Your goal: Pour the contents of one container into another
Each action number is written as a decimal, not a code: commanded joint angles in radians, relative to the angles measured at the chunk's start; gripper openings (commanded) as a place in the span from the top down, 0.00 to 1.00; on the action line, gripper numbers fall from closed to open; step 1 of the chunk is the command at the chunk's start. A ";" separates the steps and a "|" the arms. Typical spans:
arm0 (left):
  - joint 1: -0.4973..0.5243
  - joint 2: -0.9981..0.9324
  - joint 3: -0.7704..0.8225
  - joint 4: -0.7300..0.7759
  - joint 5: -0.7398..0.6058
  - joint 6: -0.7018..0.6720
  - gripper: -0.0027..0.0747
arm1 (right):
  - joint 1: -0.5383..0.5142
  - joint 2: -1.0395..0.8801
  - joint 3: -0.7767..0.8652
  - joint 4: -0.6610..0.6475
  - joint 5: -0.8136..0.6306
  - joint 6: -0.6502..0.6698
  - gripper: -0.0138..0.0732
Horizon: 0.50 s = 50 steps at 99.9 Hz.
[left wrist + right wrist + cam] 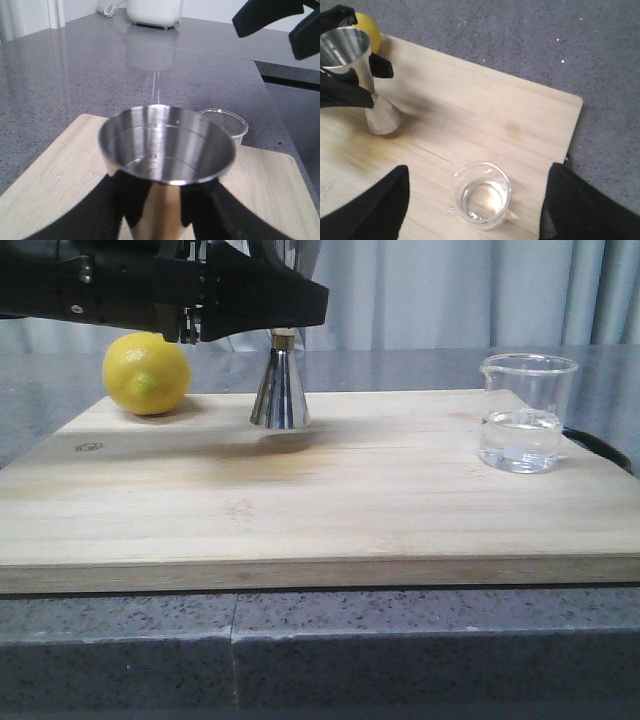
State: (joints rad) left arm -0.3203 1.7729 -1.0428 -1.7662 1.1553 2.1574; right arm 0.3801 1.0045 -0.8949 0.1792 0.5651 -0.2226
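While clamped at its upper cup by the black left gripper, tall shiny steel hourglass-shaped jigger appears raised just clear of pale wooden cutting board, with a soft shadow beneath its base in the front view. Fingers pressed against both sides of the cup, closed firmly on it. Probably gripped so as to keep the narrow-waisted vessel steady and its mouth level for receiving liquid. Upper cup of the jigger empty and dry-looking in the left wrist view, inner measuring rings plainly visible.

Well to the jigger's right, on the same board, small clear straight-sided glass beaker upright and untouched, pouring lip at its rim. Inside, a pool of clear liquid, about half full. Likely left free-standing there so that the other arm can take it from above.

Black right gripper poised over the beaker, spread wide, one finger either side of the glass and apart from it, holding nothing. Seemingly lined up for a grasp not yet made.

Just to the jigger's left, near the board's far edge, round yellow lemon, no evident part in the pour. Beyond the board, grey speckled stone countertop. Pouring judged not yet begun.
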 commanded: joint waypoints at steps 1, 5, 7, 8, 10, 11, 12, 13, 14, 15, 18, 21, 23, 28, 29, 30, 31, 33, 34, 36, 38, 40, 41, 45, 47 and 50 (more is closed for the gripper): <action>-0.009 -0.039 -0.030 -0.082 0.100 -0.009 0.71 | 0.003 0.002 -0.032 0.004 -0.092 -0.013 0.28; -0.009 -0.039 -0.030 -0.082 0.100 -0.009 0.71 | 0.003 0.002 -0.020 0.007 -0.123 -0.013 0.28; -0.009 -0.039 -0.030 -0.082 0.100 -0.009 0.71 | 0.003 -0.001 -0.012 0.010 -0.144 -0.013 0.28; -0.009 -0.039 -0.030 -0.082 0.100 -0.009 0.71 | 0.003 -0.001 -0.006 0.010 -0.157 -0.013 0.28; -0.009 -0.039 -0.030 -0.082 0.100 -0.009 0.71 | 0.003 -0.002 0.004 0.013 -0.170 -0.013 0.28; -0.009 -0.039 -0.030 -0.082 0.100 -0.009 0.71 | 0.003 -0.002 0.008 0.013 -0.182 -0.013 0.28; -0.009 -0.039 -0.030 -0.082 0.100 -0.009 0.71 | 0.003 -0.003 0.011 0.013 -0.188 -0.013 0.28; -0.009 -0.039 -0.030 -0.082 0.100 -0.009 0.71 | 0.003 -0.005 0.018 0.013 -0.200 -0.013 0.28; -0.009 -0.039 -0.030 -0.082 0.100 -0.009 0.71 | 0.003 -0.005 0.022 0.013 -0.205 -0.013 0.28; -0.009 -0.039 -0.030 -0.082 0.100 -0.009 0.71 | 0.003 -0.005 0.030 0.013 -0.216 -0.013 0.28; -0.009 -0.039 -0.030 -0.082 0.099 -0.009 0.71 | 0.003 -0.009 0.047 0.013 -0.241 -0.013 0.28; -0.009 -0.039 -0.030 -0.082 0.099 -0.009 0.71 | 0.003 -0.011 0.069 0.015 -0.270 -0.013 0.28; -0.009 -0.039 -0.030 -0.082 0.099 -0.009 0.71 | 0.003 -0.015 0.086 0.019 -0.293 -0.013 0.28; -0.009 -0.039 -0.030 -0.082 0.099 -0.009 0.71 | 0.004 -0.023 0.126 0.031 -0.346 -0.013 0.28; -0.009 -0.039 -0.030 -0.082 0.099 -0.009 0.71 | 0.006 -0.025 0.138 0.031 -0.361 -0.013 0.28; -0.009 -0.039 -0.030 -0.082 0.099 -0.009 0.71 | 0.006 -0.026 0.144 0.033 -0.369 -0.013 0.28; -0.009 -0.039 -0.030 -0.082 0.099 -0.009 0.71 | 0.008 -0.028 0.157 0.033 -0.377 -0.013 0.28; -0.009 -0.039 -0.030 -0.082 0.099 -0.009 0.71 | 0.011 -0.032 0.170 0.033 -0.398 -0.013 0.28; -0.009 -0.039 -0.030 -0.082 0.099 -0.009 0.71 | 0.013 -0.035 0.182 0.033 -0.412 -0.013 0.28; -0.009 -0.039 -0.030 -0.082 0.099 -0.009 0.71 | 0.016 -0.039 0.201 0.036 -0.435 -0.013 0.28; -0.009 -0.039 -0.030 -0.082 0.099 -0.009 0.71 | 0.023 -0.043 0.220 0.041 -0.450 -0.013 0.28; -0.009 -0.039 -0.030 -0.082 0.099 -0.009 0.71 | 0.030 -0.049 0.233 0.047 -0.476 -0.013 0.28; -0.009 -0.039 -0.030 -0.082 0.099 -0.009 0.71 | 0.033 -0.054 0.246 0.047 -0.493 -0.013 0.28; -0.009 -0.039 -0.030 -0.082 0.099 -0.009 0.71 | 0.055 -0.065 0.285 0.049 -0.532 -0.013 0.28; -0.009 -0.039 -0.030 -0.082 0.099 -0.009 0.71 | 0.067 -0.073 0.297 0.049 -0.554 -0.011 0.28; -0.009 -0.039 -0.030 -0.082 0.099 -0.009 0.71 | 0.084 -0.085 0.328 0.049 -0.586 -0.011 0.28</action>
State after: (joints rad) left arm -0.3203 1.7729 -1.0428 -1.7662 1.1553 2.1557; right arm 0.4292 0.9623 -0.5981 0.2163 0.1451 -0.2241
